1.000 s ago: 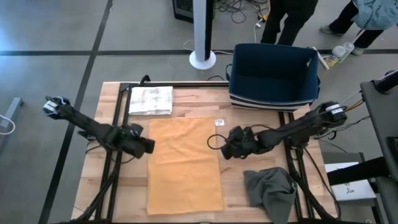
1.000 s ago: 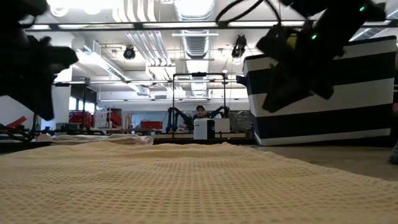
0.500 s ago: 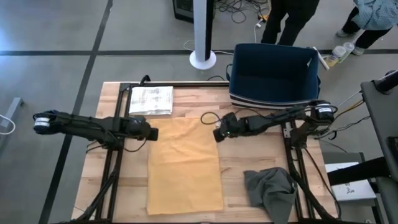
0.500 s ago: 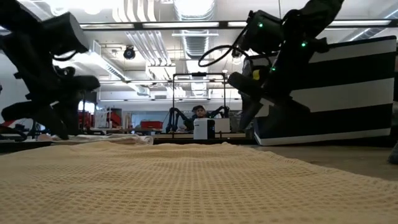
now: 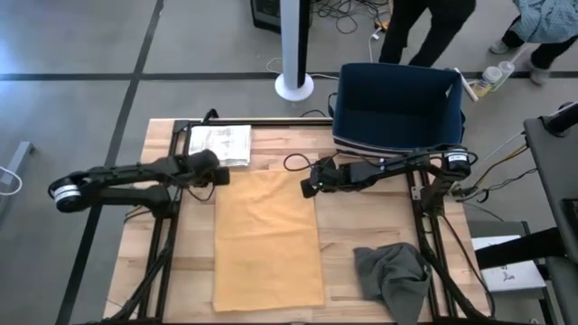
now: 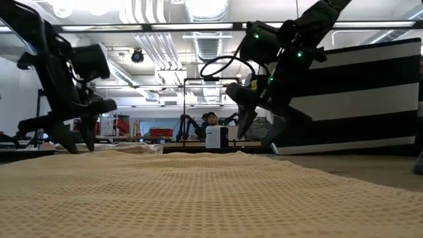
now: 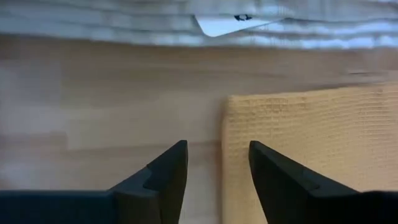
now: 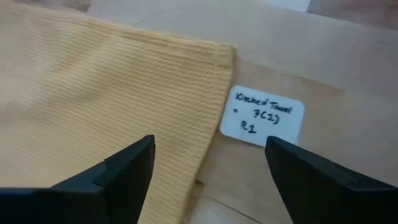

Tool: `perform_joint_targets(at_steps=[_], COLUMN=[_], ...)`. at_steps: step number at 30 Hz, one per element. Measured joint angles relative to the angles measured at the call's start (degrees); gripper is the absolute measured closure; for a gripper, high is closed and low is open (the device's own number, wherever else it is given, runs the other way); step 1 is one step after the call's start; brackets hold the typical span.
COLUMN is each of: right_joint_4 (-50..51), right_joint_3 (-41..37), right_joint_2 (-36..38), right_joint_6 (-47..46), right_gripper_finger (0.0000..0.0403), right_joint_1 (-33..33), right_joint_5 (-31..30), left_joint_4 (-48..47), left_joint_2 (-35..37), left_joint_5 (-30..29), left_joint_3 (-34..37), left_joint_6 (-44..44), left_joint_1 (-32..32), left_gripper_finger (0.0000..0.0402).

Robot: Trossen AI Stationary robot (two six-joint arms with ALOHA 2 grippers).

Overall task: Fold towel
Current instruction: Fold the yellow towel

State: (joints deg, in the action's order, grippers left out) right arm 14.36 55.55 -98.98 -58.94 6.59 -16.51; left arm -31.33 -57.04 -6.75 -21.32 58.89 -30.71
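A yellow waffle-weave towel point(image 5: 267, 239) lies spread flat on the wooden table, long side running near to far. My left gripper point(image 7: 216, 158) is open and points down over the towel's far left corner point(image 7: 231, 102), with the towel's left edge between its fingers. My right gripper point(image 8: 211, 158) is wide open over the far right corner point(image 8: 227, 50), next to a white paper label point(image 8: 264, 115). In the low view both grippers point(image 6: 78, 142) point(image 6: 254, 135) hang just above the cloth.
A navy and white striped basket point(image 5: 397, 113) stands at the far right. A folded white cloth point(image 5: 219, 144) lies at the far left, just beyond my left gripper. A crumpled grey cloth point(image 5: 393, 275) sits near right. People stand beyond the table's far edge.
Both grippers have swung from the towel's long sides toward the table's far edge and sunk a little, the left to the far left corner and the right to the far right corner. Both have opened. The towel lies as before.
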Motion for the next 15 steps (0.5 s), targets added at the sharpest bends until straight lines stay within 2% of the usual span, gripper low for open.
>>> perform_joint_targets(at_steps=[3,6,11,15], right_joint_4=[-0.3,-0.3,-2.4,-4.4], right_joint_3=[0.3,0.3,0.0,-0.2], right_joint_2=[0.0,-0.3,-0.7,-2.2], right_joint_6=[-0.5,-1.9,-3.2,-4.0], right_gripper_finger=[0.0100,0.0103,0.0103,0.0101], right_joint_1=[0.1,0.1,0.6,2.7], right_joint_5=[0.0,0.0,0.0,-0.1], left_joint_4=[7.1,10.7,13.0,14.2], left_joint_2=[-3.9,-7.5,-11.3,-11.7], left_joint_5=[4.1,6.2,5.7,4.6], left_joint_3=[0.4,0.5,0.2,0.3], left_joint_6=[-4.8,-6.8,-9.5,-11.6], left_joint_1=[-3.9,-4.9,-4.9,-4.9], left_gripper_finger=[0.0260,0.0274,0.0290,0.0307])
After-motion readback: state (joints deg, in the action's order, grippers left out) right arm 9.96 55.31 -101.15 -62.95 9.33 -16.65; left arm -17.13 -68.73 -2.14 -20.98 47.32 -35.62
